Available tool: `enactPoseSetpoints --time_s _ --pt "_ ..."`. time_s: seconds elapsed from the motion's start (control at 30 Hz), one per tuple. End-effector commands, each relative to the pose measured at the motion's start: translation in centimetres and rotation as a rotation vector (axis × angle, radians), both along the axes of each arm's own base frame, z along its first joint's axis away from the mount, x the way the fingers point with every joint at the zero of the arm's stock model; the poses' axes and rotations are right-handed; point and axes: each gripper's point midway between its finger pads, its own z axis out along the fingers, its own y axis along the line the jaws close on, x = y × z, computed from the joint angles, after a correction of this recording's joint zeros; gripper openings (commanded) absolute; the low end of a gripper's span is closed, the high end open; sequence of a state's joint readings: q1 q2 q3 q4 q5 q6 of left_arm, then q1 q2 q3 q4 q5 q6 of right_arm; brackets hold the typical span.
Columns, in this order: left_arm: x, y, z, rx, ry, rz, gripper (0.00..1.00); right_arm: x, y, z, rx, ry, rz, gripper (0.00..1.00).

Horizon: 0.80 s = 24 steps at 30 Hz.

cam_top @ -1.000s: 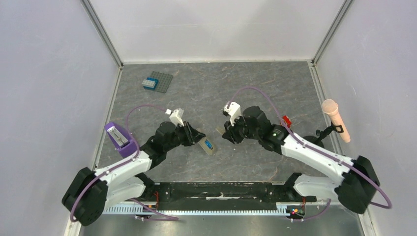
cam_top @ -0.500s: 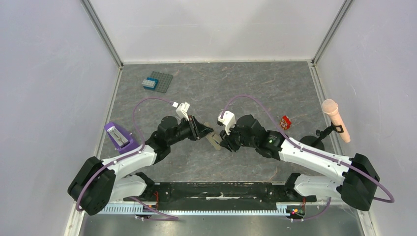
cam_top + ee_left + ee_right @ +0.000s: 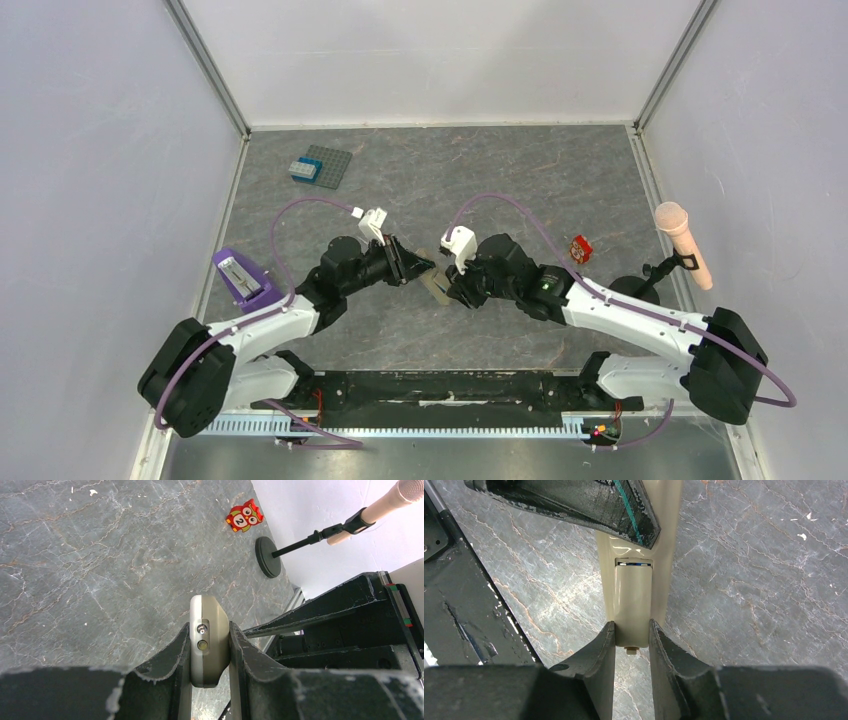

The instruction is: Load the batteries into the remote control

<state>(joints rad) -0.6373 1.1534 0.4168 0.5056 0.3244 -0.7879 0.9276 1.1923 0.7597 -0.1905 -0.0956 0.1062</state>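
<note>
- Grey marbled table (image 3: 560,180): I count one remote control (image 3: 207,640).
- Left gripper (image 3: 210,632) clamps one end tight; right gripper (image 3: 630,630) pinches its battery cover.
- One blue battery (image 3: 634,564) edge shows inside it.

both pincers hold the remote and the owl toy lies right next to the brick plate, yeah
Not quite: the owl lies by the mic stand, far from the brick plate, as the top view shows. The left pincer holds the remote, the right pincer its battery cover.
</note>
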Motion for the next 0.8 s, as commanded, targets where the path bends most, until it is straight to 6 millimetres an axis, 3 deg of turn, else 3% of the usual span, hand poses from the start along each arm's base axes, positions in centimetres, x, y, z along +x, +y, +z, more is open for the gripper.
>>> enactPoseSetpoints --time_s 0.0,0.77 --pt "0.1 -1.3 3.0 -0.066 -0.088 -0.055 0.02 0.8 1.0 2.0 0.065 -0.046 -0.014 0.17" --pt "0.6 -1.1 2.9 -0.092 -0.055 -0.005 0.02 0.2 1.0 3.0 0.136 -0.063 -0.008 0.17"
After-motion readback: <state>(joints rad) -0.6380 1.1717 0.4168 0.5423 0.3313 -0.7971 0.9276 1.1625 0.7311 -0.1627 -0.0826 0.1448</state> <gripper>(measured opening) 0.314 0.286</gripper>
